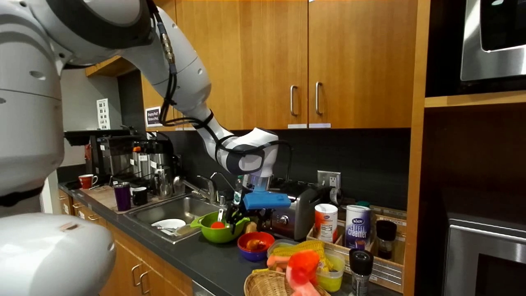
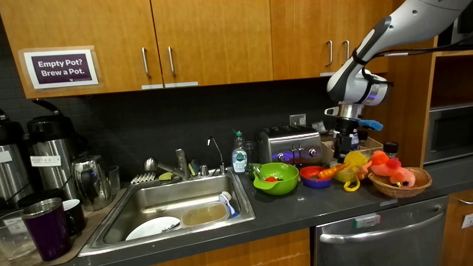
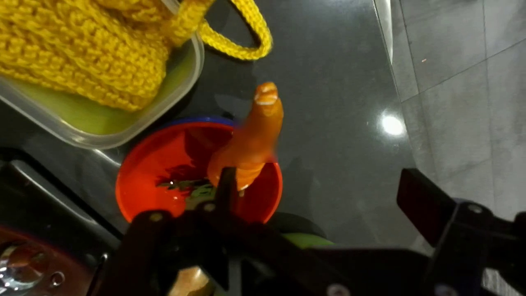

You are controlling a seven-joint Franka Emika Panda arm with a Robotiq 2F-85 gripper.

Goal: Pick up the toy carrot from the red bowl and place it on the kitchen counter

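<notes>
The orange toy carrot (image 3: 257, 135) leans in the red bowl (image 3: 152, 152) with its narrow end sticking out over the rim. Its green leaves lie inside the bowl. The carrot also shows in both exterior views (image 1: 255, 245) (image 2: 332, 170). The red bowl (image 2: 308, 173) sits on a blue one on the dark kitchen counter (image 2: 292, 207). My gripper (image 3: 318, 179) is open and empty, above the counter near the bowl. In the wrist view its left finger overlaps the carrot's lower part; I cannot tell whether they touch. The gripper (image 1: 248, 226) also shows in an exterior view.
A green bowl (image 2: 281, 186) stands beside the red bowl, with the sink (image 2: 166, 199) beyond it. A clear container (image 3: 193, 70) with a yellow knitted thing is on the opposite side. A wicker basket (image 2: 391, 190) holds pink toys. A toaster (image 2: 292, 142) stands behind.
</notes>
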